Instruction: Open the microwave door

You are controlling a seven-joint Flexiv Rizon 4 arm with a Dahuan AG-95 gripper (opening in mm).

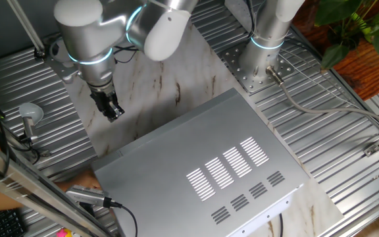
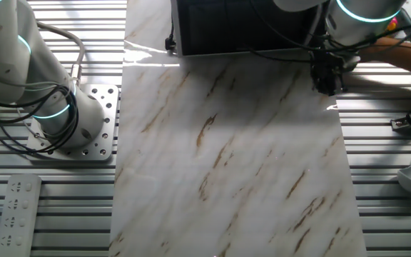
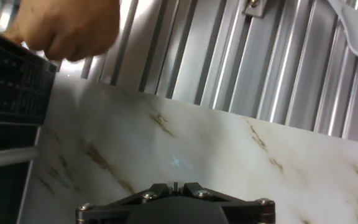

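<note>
The microwave (image 1: 202,164) sits on the marble worktop (image 2: 234,157) at one end, its slotted silver top filling much of one fixed view. The microwave door (image 2: 241,28) is the dark front panel facing along the slab, and it looks closed. The gripper (image 1: 112,108) hangs just above the marble near the microwave's front corner, by the worktop's side edge, touching nothing; its fingers are pressed together. A blurred human hand (image 3: 67,28) shows beside the microwave in the hand view.
</note>
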